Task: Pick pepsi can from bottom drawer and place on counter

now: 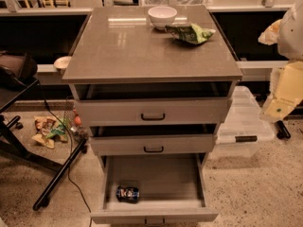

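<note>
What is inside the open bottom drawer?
Only the pepsi can, lying on its side near the front-left corner of the bottom drawer. The drawer's back end is hidden under the middle drawer. The gripper is off to the right, outside it.

Here's the cabinet head-on, and the bottom drawer (163,178) is pulled well out. The can (128,193) lies on its side in there, in the front left corner, close to the front panel. Above it, the middle drawer (189,144) and top drawer (194,110) both sit slightly ajar. Up on the counter (137,46) there's a white bowl (162,16) at the back edge, and a green bag (189,33) just beside it to the right. The end effector (277,110) hangs off at the right edge of view, level with the top drawer and well apart from the can. Beneath it, a clear lidded bin (241,124) rests on the floor against the cabinet's side.
</note>
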